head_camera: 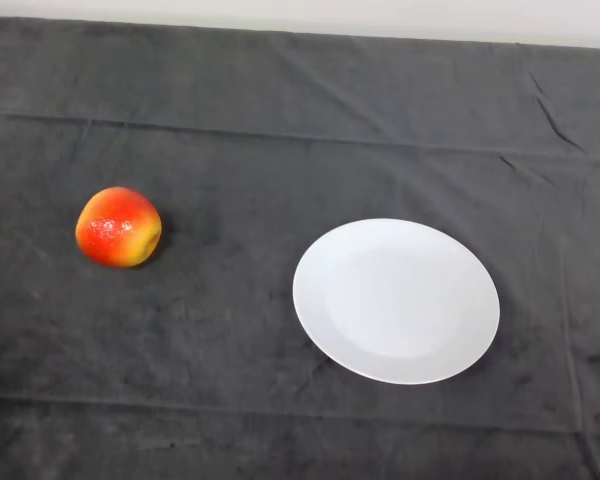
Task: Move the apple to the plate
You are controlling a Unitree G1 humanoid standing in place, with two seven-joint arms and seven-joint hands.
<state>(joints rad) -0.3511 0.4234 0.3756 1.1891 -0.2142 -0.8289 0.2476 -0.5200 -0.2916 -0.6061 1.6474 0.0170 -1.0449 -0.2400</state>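
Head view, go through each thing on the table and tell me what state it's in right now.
apple: lying on the dark cloth on the left, apart from the plate, not held.
plate: flat on the cloth to the right of the apple, nothing on it.
cloth: spread over the table, creased in places.
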